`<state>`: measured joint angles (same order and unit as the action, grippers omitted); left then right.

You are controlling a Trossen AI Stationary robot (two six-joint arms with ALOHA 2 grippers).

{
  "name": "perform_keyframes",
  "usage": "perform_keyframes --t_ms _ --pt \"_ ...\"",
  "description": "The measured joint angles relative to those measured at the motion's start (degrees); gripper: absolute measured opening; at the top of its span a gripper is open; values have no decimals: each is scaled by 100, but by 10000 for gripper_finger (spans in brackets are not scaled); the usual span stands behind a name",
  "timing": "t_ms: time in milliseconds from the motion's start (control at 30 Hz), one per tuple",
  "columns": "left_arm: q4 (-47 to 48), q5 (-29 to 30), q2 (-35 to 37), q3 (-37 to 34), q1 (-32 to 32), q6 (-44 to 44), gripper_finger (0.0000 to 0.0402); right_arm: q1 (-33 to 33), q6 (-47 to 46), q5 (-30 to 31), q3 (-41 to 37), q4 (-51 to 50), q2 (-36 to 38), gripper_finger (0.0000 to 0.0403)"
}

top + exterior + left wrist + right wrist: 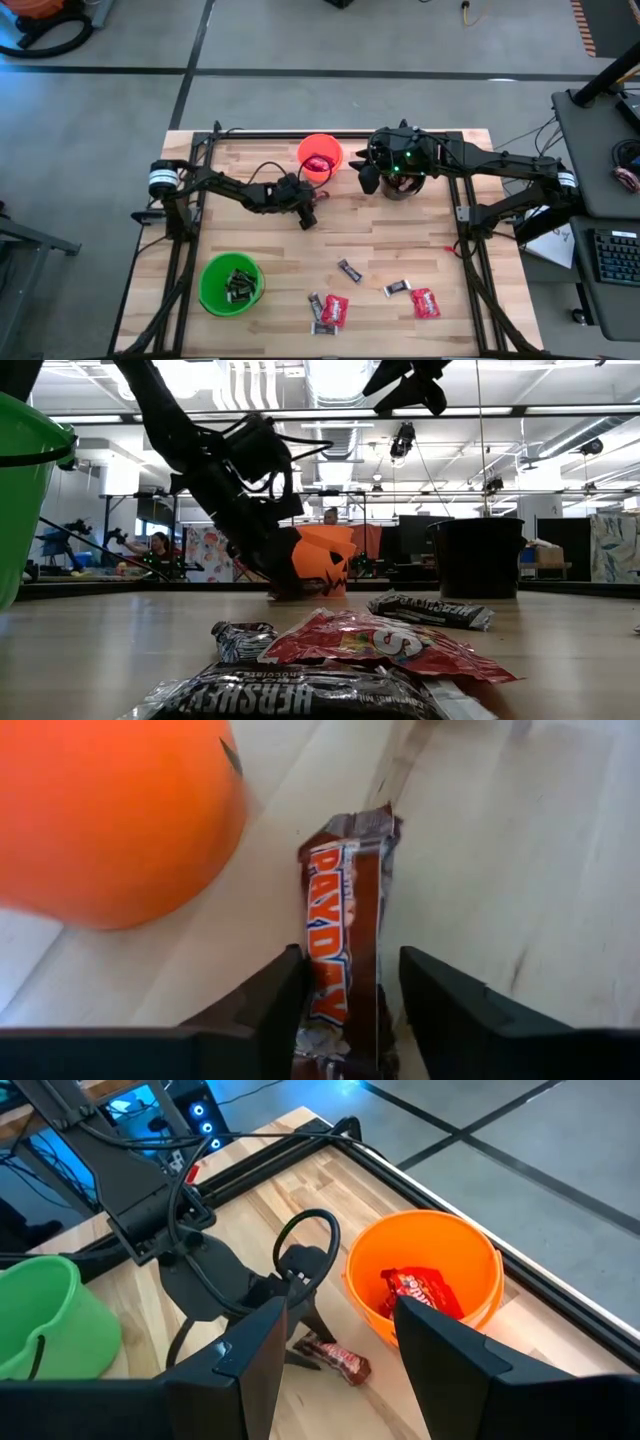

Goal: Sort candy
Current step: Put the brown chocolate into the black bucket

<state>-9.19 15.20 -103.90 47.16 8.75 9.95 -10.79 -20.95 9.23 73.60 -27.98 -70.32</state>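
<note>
One PayDay bar (pixel 342 945) matters here: it lies flat on the wooden bench (pixel 400 240), just near of the orange cup (pixel 320 156), its long axis running straight out from the left tool (pixel 345 1005), whose open fingers straddle its end without pinching. Right tool (pixel 335 1355) hangs open above the black cup (pixel 400 185), farther off. Lab room behind, people at desks.

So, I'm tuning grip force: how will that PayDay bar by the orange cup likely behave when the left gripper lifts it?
The PayDay bar lies flat on the table between the left gripper's open fingers. Its glossy wrapper looks slippery, and the crimped ends will probably flop. Small and slim, it is likely light; a firm squeeze could crush it.
</note>
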Motion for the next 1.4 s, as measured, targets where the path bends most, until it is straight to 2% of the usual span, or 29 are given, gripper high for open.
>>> perform_keyframes --t_ms 233,300,433,667,1000,1133,1400 --pt "76 -70 32 0 -9 -42 42 0 -2 -4 0 -5 0 183" --pt "115 -259 98 0 -7 -41 24 0 -2 -7 0 -5 0 183" --pt "173 -755 441 -3 -10 -15 23 4 -50 -89 0 -5 17 183" --pt "158 -1190 1649 107 -31 124 43 94 309 -860 187 157 36 183" --pt "-144 -2079 3374 480 -55 303 43 572 1198 -973 203 2062 -73 183" --pt "-166 -2076 3598 700 -218 322 43 669 1256 -1073 199 2567 -258 183" --pt "-212 -2092 3615 1018 -656 318 44 694 1061 -2185 197 3525 -674 182"
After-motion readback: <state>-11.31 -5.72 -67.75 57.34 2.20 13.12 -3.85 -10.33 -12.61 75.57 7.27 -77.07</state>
